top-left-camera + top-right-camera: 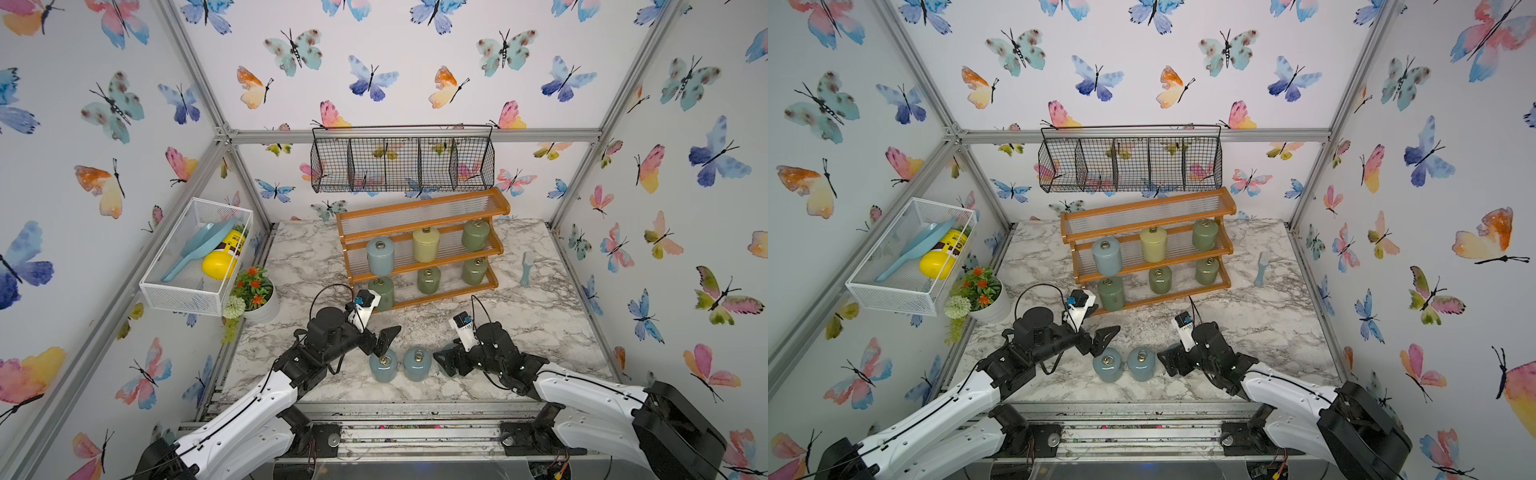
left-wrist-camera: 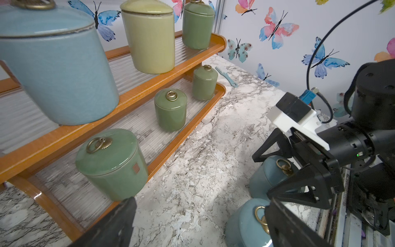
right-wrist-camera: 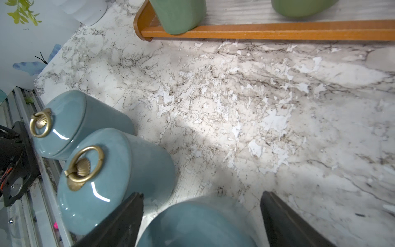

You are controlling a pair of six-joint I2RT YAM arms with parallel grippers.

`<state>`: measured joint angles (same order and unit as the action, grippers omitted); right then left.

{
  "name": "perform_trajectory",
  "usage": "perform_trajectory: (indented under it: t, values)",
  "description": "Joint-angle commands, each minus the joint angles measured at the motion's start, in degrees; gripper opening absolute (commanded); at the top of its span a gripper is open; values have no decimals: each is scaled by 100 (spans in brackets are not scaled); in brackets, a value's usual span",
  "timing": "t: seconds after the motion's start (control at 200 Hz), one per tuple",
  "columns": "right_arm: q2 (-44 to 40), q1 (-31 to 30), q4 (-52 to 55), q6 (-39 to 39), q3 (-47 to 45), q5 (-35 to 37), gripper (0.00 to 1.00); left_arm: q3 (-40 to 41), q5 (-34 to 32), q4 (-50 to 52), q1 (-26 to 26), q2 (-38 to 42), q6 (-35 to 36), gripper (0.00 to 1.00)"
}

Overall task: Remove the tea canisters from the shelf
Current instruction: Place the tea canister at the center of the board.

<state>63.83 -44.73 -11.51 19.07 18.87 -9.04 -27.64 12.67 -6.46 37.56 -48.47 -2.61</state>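
Observation:
The shelf (image 1: 419, 232) stands at the back of the marble table. Its middle tier carries a blue-grey (image 1: 380, 255), a pale yellow (image 1: 426, 244) and a green tea canister (image 1: 475, 235). Three green ones (image 1: 429, 280) stand on the bottom tier. Two blue-grey canisters (image 1: 383, 365) (image 1: 417, 364) sit on the table near the front. A third blue-grey canister (image 3: 192, 224) stands between the jaws of my right gripper (image 3: 202, 193), which is open with a gap on each side. My left gripper (image 2: 201, 213) hangs open above the left blue canister.
A black wire basket (image 1: 403, 160) hangs above the shelf. On the left wall a white mesh basket (image 1: 195, 257) holds a yellow bottle and a blue scoop. A potted plant (image 1: 255, 293) stands below it. A small blue brush (image 1: 527, 268) lies right of the shelf.

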Motion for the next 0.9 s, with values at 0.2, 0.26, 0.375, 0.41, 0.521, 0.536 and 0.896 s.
perform_trajectory:
  t: [0.2, 0.26, 0.375, 0.41, 0.521, 0.536, 0.896]
  values:
    - [-60, -47, 246, 18, 457, 39, 93, -81, -246, -75, -22, 136, -16, 99]
    - [-90, -45, 301, -1, 539, 52, 94, -96, -306, -75, -21, 159, -12, 98]
    - [-199, -46, 405, -34, 716, 102, 95, -130, -411, -44, -21, 160, 6, 98]
    - [-257, -45, 452, -44, 798, 124, 96, -151, -442, -38, -21, 154, 6, 98]
    - [-359, -45, 577, -146, 1024, 327, 97, -201, -502, -8, -20, 141, 6, 99]
    - [-362, -45, 585, -160, 1048, 352, 97, -198, -502, -9, -21, 142, 6, 98]
    - [22, -36, 495, -779, 1885, 833, 100, -321, -944, -106, -21, 49, 33, 98]
